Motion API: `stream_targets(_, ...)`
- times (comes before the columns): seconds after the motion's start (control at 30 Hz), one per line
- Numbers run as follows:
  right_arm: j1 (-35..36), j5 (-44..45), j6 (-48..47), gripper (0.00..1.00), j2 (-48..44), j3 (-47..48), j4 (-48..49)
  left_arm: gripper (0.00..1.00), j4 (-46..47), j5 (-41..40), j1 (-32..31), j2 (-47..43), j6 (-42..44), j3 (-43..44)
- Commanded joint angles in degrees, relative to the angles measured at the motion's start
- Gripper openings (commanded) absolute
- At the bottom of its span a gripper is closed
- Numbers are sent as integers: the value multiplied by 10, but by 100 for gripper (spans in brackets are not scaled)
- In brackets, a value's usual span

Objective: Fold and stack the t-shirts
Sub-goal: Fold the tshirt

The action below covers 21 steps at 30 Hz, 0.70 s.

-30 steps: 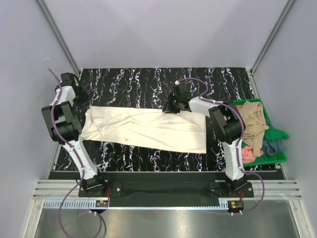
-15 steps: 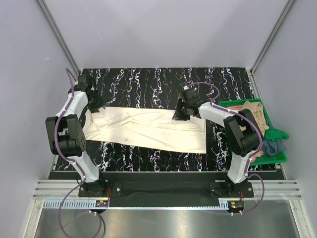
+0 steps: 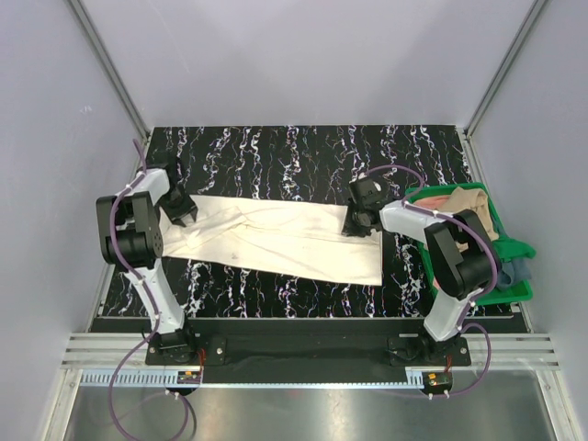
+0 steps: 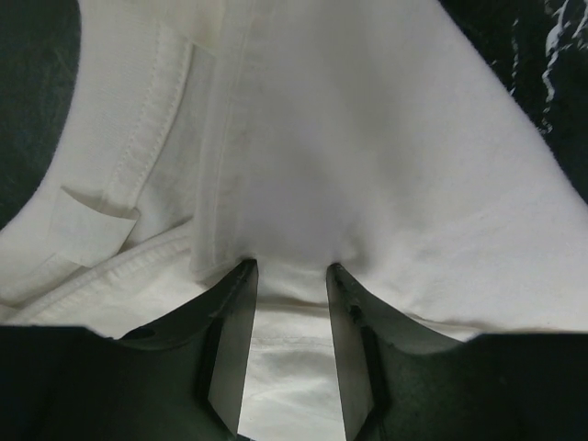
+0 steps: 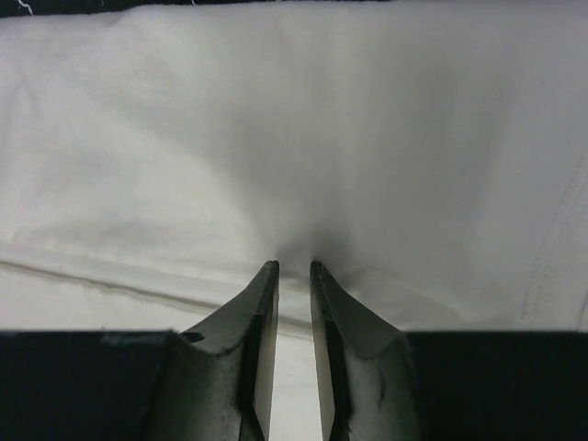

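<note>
A large cream t-shirt (image 3: pixel 276 241) lies folded lengthwise across the black marbled table (image 3: pixel 276 152). My left gripper (image 3: pixel 181 211) is at its left end, by the collar. In the left wrist view the left gripper (image 4: pixel 289 268) stands open, tips pressed onto the cream cloth (image 4: pixel 367 138). My right gripper (image 3: pixel 352 225) sits on the shirt near the right end, well in from the far edge. In the right wrist view the right gripper (image 5: pixel 294 266) has only a narrow gap, its tips dug into the cloth (image 5: pixel 276 119), which puckers there. Tan (image 3: pixel 470 220), salmon-pink (image 3: pixel 459 287) and grey-blue (image 3: pixel 507 272) shirts lie in the bin.
A green plastic bin (image 3: pixel 514 292) stands at the table's right edge, close beside the right arm. Grey walls close in the table on the left, back and right. Bare table shows behind and in front of the cream shirt.
The left gripper swung in from the far left onto the shirt's collar end. The right gripper moved right and in from the far edge, came down onto the cloth and narrowed a little.
</note>
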Motion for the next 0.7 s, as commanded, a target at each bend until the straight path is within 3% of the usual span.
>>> stream_targets(0.0,-6,-4,-22,28,-24,-18,-31,42,29,-10,1,49,-6,53)
stream_targets(0.07,-8,-13,-21,31,-60,-8,-48,43,28,-6,-1,78,-6,103)
stream_targets(0.23,-8,2,-27,36,-144,48,-83,43,46,119,-6,183,-28,234)
stream_targets(0.47,-14,40,-49,36,-159,94,-73,45,98,282,-38,347,-76,505)
stream_targets(0.53,-14,39,-55,36,-152,103,-70,47,144,323,-40,351,-89,519)
stream_targets(0.67,-14,25,-63,37,-136,112,-68,52,221,345,-39,287,-89,455)
